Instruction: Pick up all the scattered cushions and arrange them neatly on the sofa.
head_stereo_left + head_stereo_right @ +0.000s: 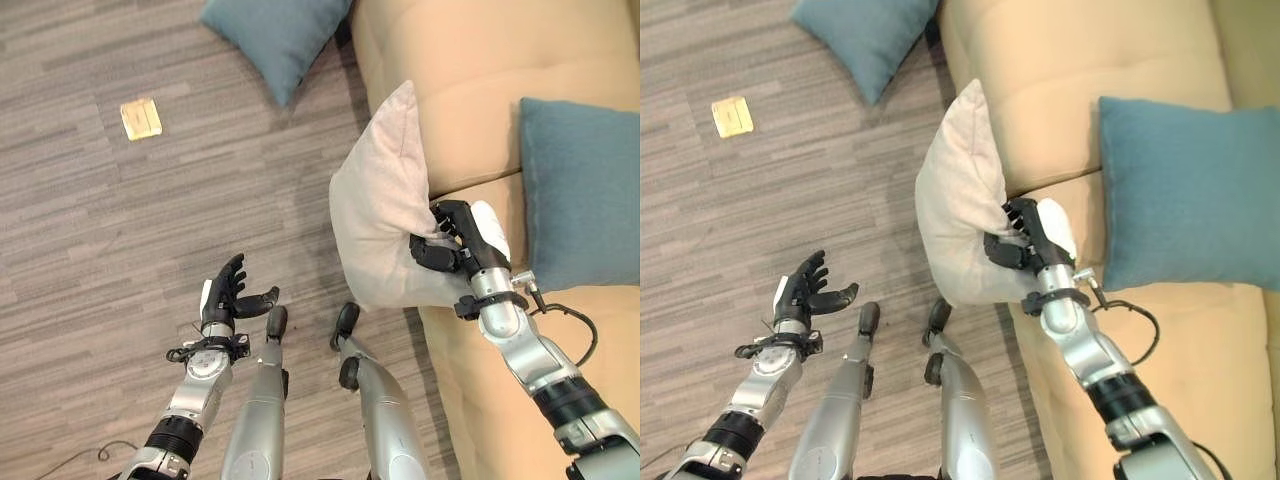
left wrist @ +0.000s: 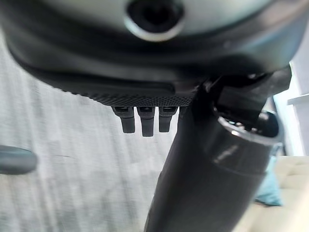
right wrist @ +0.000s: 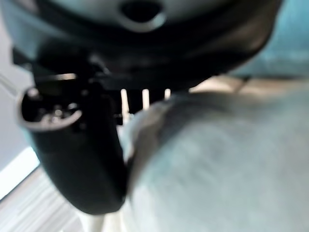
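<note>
My right hand (image 1: pixel 462 240) is shut on the right edge of a pale beige cushion (image 1: pixel 385 205), held upright against the front of the tan sofa (image 1: pixel 450 70). The same beige cushion (image 3: pixel 217 159) bulges close past that hand in the right wrist view. A teal cushion (image 1: pixel 580 190) rests on the sofa seat to the right of the hand. Another teal cushion (image 1: pixel 275 35) lies on the wooden floor beside the sofa's front edge. My left hand (image 1: pixel 230 295) hovers open over the floor at the lower left, holding nothing; its fingers (image 2: pixel 142 123) hang straight.
A small yellow card (image 1: pixel 141 118) lies on the floor at the upper left. The grey wood-plank floor (image 1: pixel 120 220) spreads left of the sofa.
</note>
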{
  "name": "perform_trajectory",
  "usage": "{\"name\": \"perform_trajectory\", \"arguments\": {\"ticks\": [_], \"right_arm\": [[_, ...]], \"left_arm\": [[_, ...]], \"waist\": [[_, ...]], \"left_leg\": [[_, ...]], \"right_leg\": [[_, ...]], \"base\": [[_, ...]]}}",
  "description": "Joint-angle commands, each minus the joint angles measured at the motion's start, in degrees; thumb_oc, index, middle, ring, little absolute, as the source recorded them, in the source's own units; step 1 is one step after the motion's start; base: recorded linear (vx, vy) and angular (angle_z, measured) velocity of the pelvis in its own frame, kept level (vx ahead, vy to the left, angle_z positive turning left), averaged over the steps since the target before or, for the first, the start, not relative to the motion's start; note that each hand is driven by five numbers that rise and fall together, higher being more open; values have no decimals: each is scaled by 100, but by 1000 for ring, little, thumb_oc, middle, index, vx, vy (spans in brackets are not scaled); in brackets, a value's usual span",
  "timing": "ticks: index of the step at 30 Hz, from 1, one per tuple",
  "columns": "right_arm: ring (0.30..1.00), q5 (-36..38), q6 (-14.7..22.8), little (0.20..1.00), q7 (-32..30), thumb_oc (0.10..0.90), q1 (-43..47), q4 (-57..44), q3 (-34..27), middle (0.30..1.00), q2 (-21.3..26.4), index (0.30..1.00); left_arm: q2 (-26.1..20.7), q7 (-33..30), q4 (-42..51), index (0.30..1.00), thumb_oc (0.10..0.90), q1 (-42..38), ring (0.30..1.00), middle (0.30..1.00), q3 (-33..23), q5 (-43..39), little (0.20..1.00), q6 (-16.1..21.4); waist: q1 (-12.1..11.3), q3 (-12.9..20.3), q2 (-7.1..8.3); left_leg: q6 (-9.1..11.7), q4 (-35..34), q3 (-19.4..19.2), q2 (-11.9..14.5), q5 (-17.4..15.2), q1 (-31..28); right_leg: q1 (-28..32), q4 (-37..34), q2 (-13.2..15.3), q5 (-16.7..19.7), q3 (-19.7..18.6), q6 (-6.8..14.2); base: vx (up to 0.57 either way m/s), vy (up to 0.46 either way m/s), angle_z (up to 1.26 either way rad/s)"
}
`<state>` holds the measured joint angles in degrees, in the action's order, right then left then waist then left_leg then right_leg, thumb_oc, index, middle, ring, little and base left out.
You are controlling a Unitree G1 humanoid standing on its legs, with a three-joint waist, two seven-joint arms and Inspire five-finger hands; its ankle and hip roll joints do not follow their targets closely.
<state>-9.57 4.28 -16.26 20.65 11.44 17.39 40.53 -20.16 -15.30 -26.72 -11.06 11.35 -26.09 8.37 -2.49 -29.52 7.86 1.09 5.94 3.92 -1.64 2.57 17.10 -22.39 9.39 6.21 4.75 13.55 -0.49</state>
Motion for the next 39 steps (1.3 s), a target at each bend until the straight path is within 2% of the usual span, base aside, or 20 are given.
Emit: {"name": "perform_trajectory", "arguments": {"ticks": [1, 2, 8, 10, 11, 14, 17, 20, 24, 29, 34, 39], "right_arm": [[300, 18, 676, 300, -308, 400, 196, -900, -685, 300, 434, 300], [300, 119, 717, 300, -214, 400, 164, -1038, -834, 300, 484, 300], [300, 440, 784, 300, -122, 400, 154, -1216, -1134, 300, 538, 300], [300, 733, 842, 300, -104, 400, 121, -1290, -1442, 300, 576, 300], [300, 736, 840, 300, -101, 400, 110, -1297, -1449, 300, 577, 300], [300, 1411, 904, 300, -235, 400, 395, -1199, -1718, 300, 512, 300], [300, 1537, 912, 300, -275, 400, 526, -1151, -1720, 300, 533, 300], [300, 2011, 971, 300, -372, 400, 836, -1139, -1752, 300, 567, 300], [300, 2208, 995, 300, -402, 400, 1090, -1165, -1701, 300, 702, 300], [300, 2437, 1037, 300, -360, 400, 1676, -1249, -1345, 300, 908, 300], [300, 2672, 1104, 300, -303, 400, 2040, -1356, -1060, 300, 797, 300], [300, 2917, 1155, 300, -311, 400, 2597, -1631, -729, 300, 465, 300]], "left_arm": [[110, 245, 287, 900, 800, 446, 900, 900, -112, -305, 900, 455], [148, 298, 337, 900, 800, 572, 900, 900, -168, -352, 900, 446], [253, 320, 353, 900, 800, 685, 900, 900, -223, -385, 900, 427], [322, 342, 490, 900, 800, 786, 900, 900, -271, -426, 900, 437], [322, 341, 494, 900, 800, 792, 900, 900, -267, -426, 900, 435], [406, 280, 811, 900, 800, 815, 900, 900, -241, -576, 900, 473], [458, 242, 865, 900, 800, 826, 900, 900, -222, -642, 900, 493], [641, 150, 1025, 900, 800, 859, 900, 900, -186, -833, 900, 518], [686, 173, 993, 900, 800, 747, 900, 900, -44, -842, 900, 480], [739, 277, 764, 900, 800, 324, 900, 900, 313, -819, 900, 402], [788, 306, 468, 900, 800, -39, 900, 900, 507, -803, 900, 356], [1003, 413, 288, 900, 800, -393, 900, 900, 585, -1451, 900, 368]], "waist": [[177, 1420, 28], [220, 1629, 70], [288, 2027, 135], [357, 2324, 125], [348, 2324, 125], [380, 2648, 104], [365, 2689, 105], [367, 2863, 157], [383, 2954, 219], [488, 3124, 318], [569, 3205, 312], [703, 3259, 261]], "left_leg": [[-63, -600, -255, 37, -415, -151], [-80, -692, -362, 45, -470, -428], [-114, -932, -605, 66, -508, -970], [-125, -1065, -761, 84, -553, -1241], [-125, -1066, -767, 85, -556, -1248], [-125, -1094, -991, 116, -646, -1489], [-121, -1094, -1046, 119, -662, -1540], [-108, -1094, -1172, 150, -706, -1647], [-85, -1094, -1236, 175, -726, -1712], [-49, -1094, -1369, 248, -774, -1819], [-26, -1094, -1471, 285, -805, -1886], [-32, -1094, -1661, 319, -862, -1977]], "right_leg": [[161, -232, 21, -293, -55, 657], [443, -412, -19, -236, -119, 700], [910, -663, -98, -172, -326, 769], [1111, -793, -131, -150, -427, 811], [1117, -798, -133, -148, -433, 812], [1354, -975, -137, -61, -532, 882], [1423, -1031, -136, -44, -558, 900], [1529, -1107, -137, 2, -577, 937], [1609, -1139, -148, 2, -580, 935], [1696, -1219, -200, 13, -656, 932], [1746, -1270, -229, 25, -702, 934], [1740, -1304, -278, 67, -874, 947]], "base": [[143, 113, -37], [94, 81, -29], [58, 68, -34], [55, 67, -41], [48, 55, -32], [29, 54, -35], [14, 27, -34], [24, 17, -22], [20, -4, -17], [21, -13, -17], [22, -4, -11], [22, 7, -18]]}}
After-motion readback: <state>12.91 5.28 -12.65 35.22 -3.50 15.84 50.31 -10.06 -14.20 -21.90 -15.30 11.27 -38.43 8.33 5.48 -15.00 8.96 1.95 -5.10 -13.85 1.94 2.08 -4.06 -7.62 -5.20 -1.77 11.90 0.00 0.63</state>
